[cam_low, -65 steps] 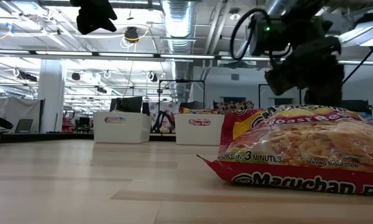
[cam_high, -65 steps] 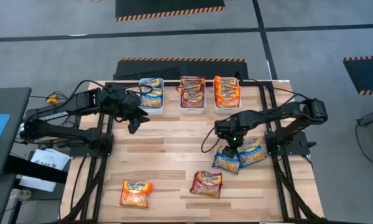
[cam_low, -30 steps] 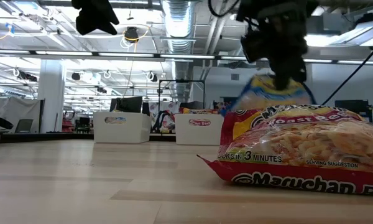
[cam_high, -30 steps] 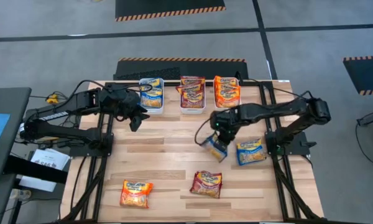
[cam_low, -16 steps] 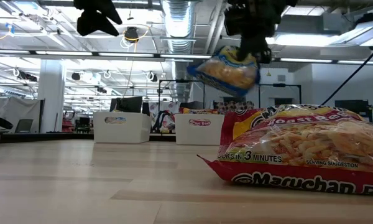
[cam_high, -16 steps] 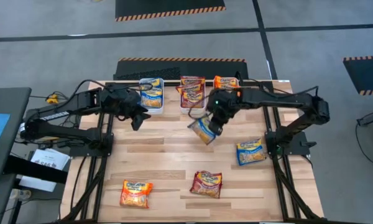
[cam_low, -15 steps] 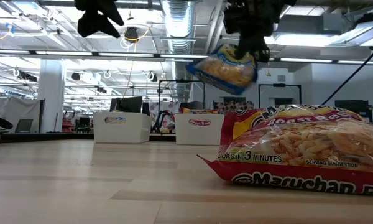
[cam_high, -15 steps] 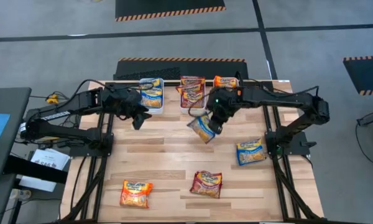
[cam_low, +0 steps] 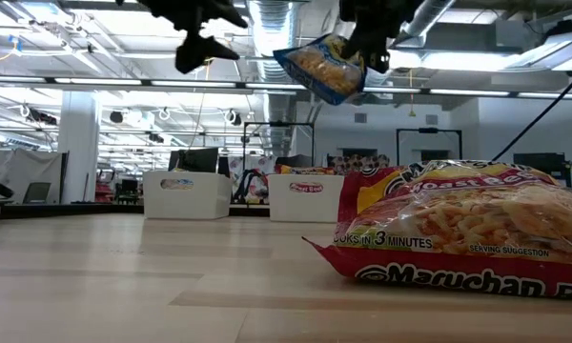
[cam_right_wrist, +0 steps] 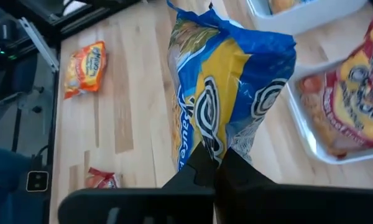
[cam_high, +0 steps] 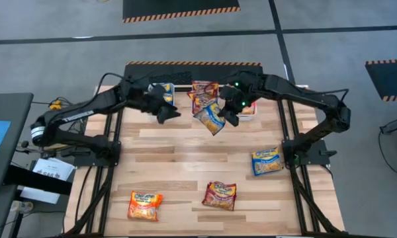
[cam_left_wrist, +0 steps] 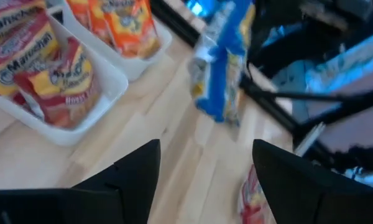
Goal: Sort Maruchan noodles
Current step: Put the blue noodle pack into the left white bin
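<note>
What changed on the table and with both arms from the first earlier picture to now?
The right end effector took hold of one glossy blue noodle packet at the table's right and carried it up toward the white plastic bins; it hangs there clamped. The left end effector swung inward toward it, jaws now open. The other blue packet, maroon packet and orange packet stayed put.

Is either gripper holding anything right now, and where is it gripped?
The right gripper pinches the blue glossy plastic noodle packet by one end edge, in the air. The left gripper is open, holding nothing.
</note>
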